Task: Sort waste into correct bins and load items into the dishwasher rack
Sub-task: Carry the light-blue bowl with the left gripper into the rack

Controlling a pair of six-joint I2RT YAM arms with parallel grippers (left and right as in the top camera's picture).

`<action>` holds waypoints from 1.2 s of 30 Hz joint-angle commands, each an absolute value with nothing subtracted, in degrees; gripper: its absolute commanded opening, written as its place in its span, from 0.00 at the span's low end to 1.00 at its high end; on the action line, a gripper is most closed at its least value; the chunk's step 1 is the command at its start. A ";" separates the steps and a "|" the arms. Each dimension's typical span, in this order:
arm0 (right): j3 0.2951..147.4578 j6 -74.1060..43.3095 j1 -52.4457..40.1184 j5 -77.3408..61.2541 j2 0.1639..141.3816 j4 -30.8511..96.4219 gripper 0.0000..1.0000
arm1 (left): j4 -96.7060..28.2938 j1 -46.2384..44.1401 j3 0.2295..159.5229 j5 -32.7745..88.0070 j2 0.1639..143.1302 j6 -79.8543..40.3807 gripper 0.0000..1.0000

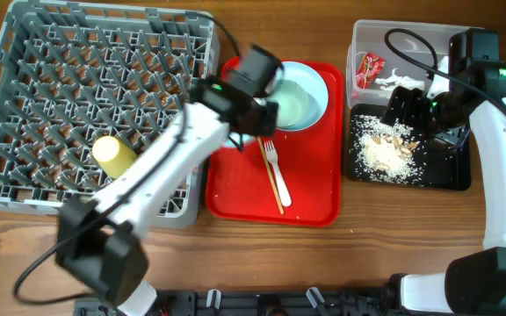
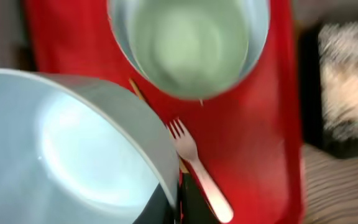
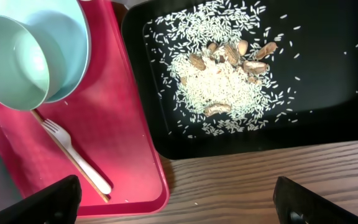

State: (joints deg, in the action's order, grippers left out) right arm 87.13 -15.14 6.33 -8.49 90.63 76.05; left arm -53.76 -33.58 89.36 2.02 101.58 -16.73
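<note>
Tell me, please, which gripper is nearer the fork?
Left. The left gripper hovers over the red tray by the tines of the fork; the right gripper is above the black tray.

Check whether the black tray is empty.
Not empty. The black tray holds a heap of whitish rice-like crumbs with a few brown bits, and loose grains scattered across its floor.

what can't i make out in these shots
- Left gripper jaws: covered by its own wrist overhead; in the left wrist view a blurred pale bowl fills the foreground.
- Clear deep plastic tub: the right arm and its cable hide the right part overhead.
- Small red printed snack wrapper: print too small overhead.
</note>
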 commanded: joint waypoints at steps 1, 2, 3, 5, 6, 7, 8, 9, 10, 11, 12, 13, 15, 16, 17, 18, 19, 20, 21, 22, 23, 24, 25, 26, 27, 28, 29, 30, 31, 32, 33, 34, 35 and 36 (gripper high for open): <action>87.68 -14.74 6.35 -7.51 89.56 75.94 1.00 | -53.21 -21.80 91.44 11.33 95.13 -8.62 0.04; 87.70 -14.76 6.35 -7.51 89.56 75.90 1.00 | -53.17 -16.58 91.44 19.97 94.98 -5.32 0.04; 87.68 -14.74 6.35 -7.49 89.56 75.90 1.00 | -53.12 -12.60 91.42 26.72 95.31 -2.76 0.04; 87.70 -14.50 6.35 -7.51 89.56 75.96 1.00 | -52.29 -5.02 91.42 37.17 96.16 -0.16 0.04; 87.68 -14.55 6.35 -7.51 89.56 75.94 1.00 | -50.65 -0.38 91.42 44.60 96.92 0.01 0.04; 87.68 -14.52 6.35 -7.51 89.56 75.94 1.00 | -49.82 1.85 91.42 48.23 97.34 0.84 0.04; 87.70 -14.48 6.35 -7.51 89.56 75.94 1.00 | -48.80 4.29 91.42 52.05 97.91 1.15 0.04; 87.68 -14.39 6.35 -7.51 89.56 75.96 1.00 | -47.64 6.37 91.42 55.35 98.48 1.15 0.04; 87.68 -13.91 6.35 -7.51 89.56 75.94 1.00 | -46.22 9.08 91.42 58.00 99.90 1.13 0.04; 87.68 -13.80 6.35 -7.51 89.56 75.94 1.00 | -45.17 10.57 91.42 59.57 101.32 1.10 0.04; 87.68 -13.61 6.35 -7.51 89.56 75.94 1.00 | -44.25 11.77 91.42 61.78 103.35 1.10 0.04; 87.68 -13.65 6.35 -7.51 89.56 75.92 1.00 | -43.68 12.99 91.42 64.88 106.30 1.10 0.04; 87.68 -13.61 6.35 -7.51 89.56 75.94 1.00 | -43.70 15.09 91.42 64.97 110.72 1.08 0.04; 87.68 -13.61 6.35 -7.51 89.56 75.92 1.00 | -43.66 16.16 91.42 64.97 112.07 1.08 0.04; 87.70 -13.61 6.35 -7.51 89.56 75.94 1.00 | -43.72 16.97 91.42 64.97 112.73 1.08 0.04; 87.68 -13.61 6.35 -7.51 89.56 75.94 1.00 | -43.92 17.65 91.42 64.97 113.23 1.08 0.04; 87.68 -13.61 6.35 -7.51 89.56 75.92 1.00 | -44.07 18.50 91.35 64.95 113.60 1.08 0.04; 87.68 -13.63 6.35 -7.51 89.56 75.92 1.00 | -44.12 19.16 91.24 64.95 113.91 1.08 0.04; 87.70 -13.65 6.35 -7.51 89.56 75.92 1.00 | -44.40 20.18 91.07 64.90 114.21 1.10 0.04; 87.68 -13.63 6.35 -7.51 89.56 75.94 1.00 | -44.62 20.84 90.98 64.90 114.37 1.08 0.04; 87.68 -13.65 6.35 -7.51 89.56 75.94 1.00 | -45.23 21.63 90.98 64.90 114.39 1.10 0.04; 87.68 -13.67 6.35 -7.51 89.56 75.94 1.00 | -45.89 22.33 90.98 64.88 114.39 1.10 0.04; 87.70 -13.67 6.35 -7.51 89.56 75.96 1.00 | -46.59 22.90 90.98 64.88 114.39 1.10 0.04; 87.68 -13.67 6.35 -7.51 89.56 75.96 0.99 | -47.48 23.44 90.98 64.62 114.39 1.10 0.04; 87.68 -13.65 6.35 -7.51 89.56 75.96 1.00 | -48.99 24.18 90.98 63.11 114.39 1.10 0.04; 87.68 -13.67 6.35 -7.51 89.56 75.99 1.00 | -51.33 24.93 90.98 59.90 114.39 1.10 0.04; 87.68 -13.67 6.35 -7.51 89.56 75.99 1.00 | -53.67 25.52 90.98 56.64 114.39 1.10 0.05; 87.68 -13.67 6.35 -7.51 89.56 75.96 0.99 | -56.10 26.13 90.98 52.62 114.39 1.10 0.09; 87.68 -13.67 6.35 -7.51 89.56 75.94 1.00 | -58.28 26.63 90.98 48.45 114.39 1.10 0.09; 87.68 -13.67 6.35 -7.51 89.56 75.92 1.00 | -60.75 27.35 90.98 42.48 114.39 1.13 0.10; 87.68 -13.67 6.35 -7.51 89.56 75.92 1.00 | -61.76 27.83 90.98 39.44 114.39 1.10 0.11; 87.68 -13.67 6.35 -7.51 89.56 75.92 1.00 | -62.30 28.27 90.98 38.04 114.39 1.10 0.15; 87.68 -13.67 6.35 -7.51 89.56 75.94 1.00 | -62.46 28.84 90.98 37.98 114.39 1.08 0.27; 87.68 -13.67 6.35 -7.51 89.56 75.94 1.00 | -62.46 29.36 90.98 38.04 114.34 0.97 0.39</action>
State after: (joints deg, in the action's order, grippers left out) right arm 87.13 -14.68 6.33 -8.47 90.63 76.03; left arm -62.17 26.96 91.22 48.18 113.49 0.86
